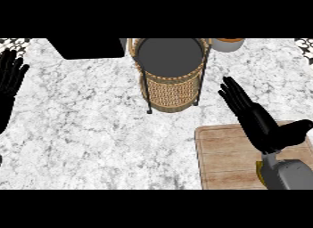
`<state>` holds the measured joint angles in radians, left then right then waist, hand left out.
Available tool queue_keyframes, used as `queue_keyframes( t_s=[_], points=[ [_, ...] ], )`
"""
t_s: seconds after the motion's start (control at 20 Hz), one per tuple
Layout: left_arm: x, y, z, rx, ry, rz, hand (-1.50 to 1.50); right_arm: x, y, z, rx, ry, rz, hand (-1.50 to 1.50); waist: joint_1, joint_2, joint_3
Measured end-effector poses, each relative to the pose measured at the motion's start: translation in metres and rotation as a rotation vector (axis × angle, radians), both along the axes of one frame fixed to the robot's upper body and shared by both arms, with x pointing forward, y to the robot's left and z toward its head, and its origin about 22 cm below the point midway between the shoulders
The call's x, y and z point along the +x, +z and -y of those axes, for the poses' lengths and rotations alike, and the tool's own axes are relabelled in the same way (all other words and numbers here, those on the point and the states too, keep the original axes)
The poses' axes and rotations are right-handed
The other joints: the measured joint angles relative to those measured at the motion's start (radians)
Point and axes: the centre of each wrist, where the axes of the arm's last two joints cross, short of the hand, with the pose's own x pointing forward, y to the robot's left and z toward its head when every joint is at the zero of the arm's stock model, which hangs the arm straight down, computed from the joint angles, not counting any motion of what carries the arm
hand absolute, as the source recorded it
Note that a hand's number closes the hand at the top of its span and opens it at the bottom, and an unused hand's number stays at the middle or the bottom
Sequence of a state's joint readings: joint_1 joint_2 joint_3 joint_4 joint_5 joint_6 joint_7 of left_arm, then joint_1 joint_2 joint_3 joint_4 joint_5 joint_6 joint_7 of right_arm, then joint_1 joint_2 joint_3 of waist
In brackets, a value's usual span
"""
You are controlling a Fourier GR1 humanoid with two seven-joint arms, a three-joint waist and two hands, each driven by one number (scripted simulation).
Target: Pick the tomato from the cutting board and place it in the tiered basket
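Marble counter (86,133) | tomato unseen, hidden on cutting board (228,156) | right hand (261,124) flat, fingers straight above board | left hand (4,89) resting open, far left of tiered basket (172,71)

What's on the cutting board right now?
The right hand, open, shows above the cutting board, with something yellow partly hidden by the forearm. No tomato is visible; the hand and forearm cover part of the board, so it may be hidden beneath.

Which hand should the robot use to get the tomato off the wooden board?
The right hand. It hangs open over the light wooden cutting board, while the left hand rests at the far left edge of the white marble counter. No tomato shows; the right arm may hide it.
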<state>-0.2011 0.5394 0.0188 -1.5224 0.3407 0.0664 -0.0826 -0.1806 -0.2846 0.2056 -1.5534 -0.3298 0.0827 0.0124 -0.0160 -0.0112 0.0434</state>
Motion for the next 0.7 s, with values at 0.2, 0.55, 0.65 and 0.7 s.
queue_keyframes(
  t_s=[0.2, 0.55, 0.65, 0.7],
  points=[
    [-0.002, -0.016, 0.019, 0.002, -0.052, -0.059, 0.00, 0.011, -0.006, 0.020, -0.017, -0.228, -0.013, -1.50, 0.007, 0.010, -0.027],
    [-0.014, -0.072, 0.071, -0.057, -0.175, -0.230, 0.00, 0.026, -0.034, 0.038, -0.097, -0.729, -0.064, -1.50, 0.011, 0.025, -0.042],
    [-0.014, -0.085, 0.079, -0.058, -0.188, -0.251, 0.00, 0.033, -0.040, 0.034, -0.106, -0.794, -0.015, -1.50, 0.014, 0.023, -0.042],
    [-0.013, -0.088, 0.081, -0.057, -0.191, -0.260, 0.00, 0.037, -0.039, 0.033, -0.127, -0.817, 0.008, -1.50, 0.015, 0.021, -0.042]
  ],
)
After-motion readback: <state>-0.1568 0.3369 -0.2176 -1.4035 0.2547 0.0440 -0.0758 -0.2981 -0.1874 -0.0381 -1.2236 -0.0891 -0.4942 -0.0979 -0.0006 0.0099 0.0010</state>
